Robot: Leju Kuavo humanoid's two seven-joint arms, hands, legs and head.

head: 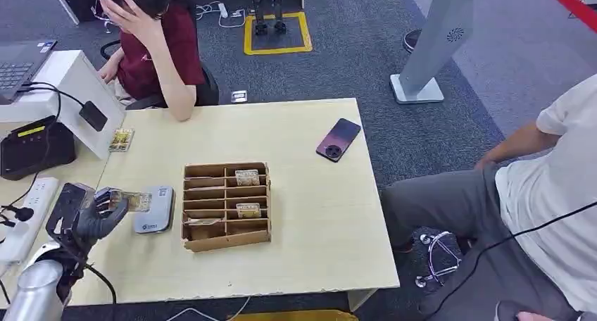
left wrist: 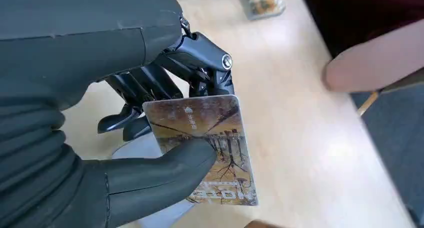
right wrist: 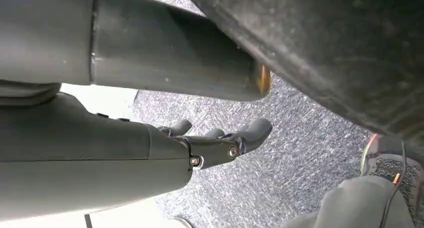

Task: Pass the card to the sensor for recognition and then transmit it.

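The card (left wrist: pixel 205 143), brown-yellow w/ a tree-like print, is pinched in the left hand (head: pixel 98 215) between the thick thumb and the dark fingers (left wrist: pixel 150 88). In the head view the card (head: pixel 135 200) is held flat-ish over the left edge of the grey sensor (head: pixel 155 210); whether it touches the sensor cannot be told. The sensor lies on the light wooden tabletop (head: pixel 310 194), just beside the left side of a wooden organizer (head: pixel 227 205) w/ several compartments; some compartments hold other cards.

The right hand (right wrist: pixel 220 140) hangs below the tabletop level, over grey carpet, holding nothing, fingers slightly curled and apart.

Farther on the tabletop, a dark phone (head: pixel 338 139) lies near the right edge, well apart from the organizer. A small clear box (head: pixel 121 139) w/ cards stands at the far left, near a white stand. A person in a dark red top (head: pixel 158 46) sits at the far side, elbow on the tabletop. Another person in a white shirt (head: pixel 556 194) sits at the right.
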